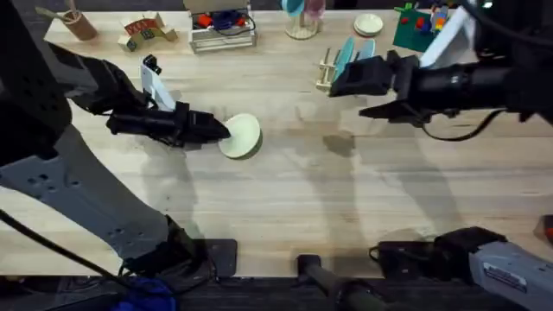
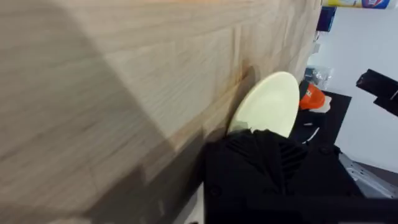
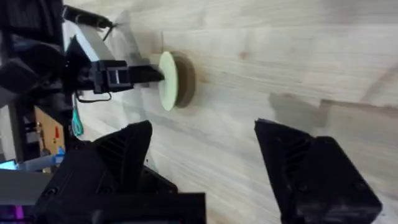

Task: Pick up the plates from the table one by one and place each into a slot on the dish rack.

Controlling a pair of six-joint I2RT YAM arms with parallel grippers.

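A: Overhead? Left gripper (image 1: 223, 131) clamps the cream plate (image 1: 241, 136) mid-tabletop (image 1: 285, 199); teal plates (image 1: 350, 53) stand in the dish rack (image 1: 327, 71).

B: Wrist views? Left: plate (image 2: 268, 104) tilted in jaws. Right gripper (image 3: 205, 155): jaws wide.

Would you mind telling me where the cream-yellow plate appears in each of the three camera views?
Overhead: the cream-yellow plate sits left of centre, at the left gripper.
Left wrist: it rises on edge beyond the black fingers, right of centre.
Right wrist: it stands on edge, upper left of centre.
Shared landmark: the table, whose plank strips run under the plate.
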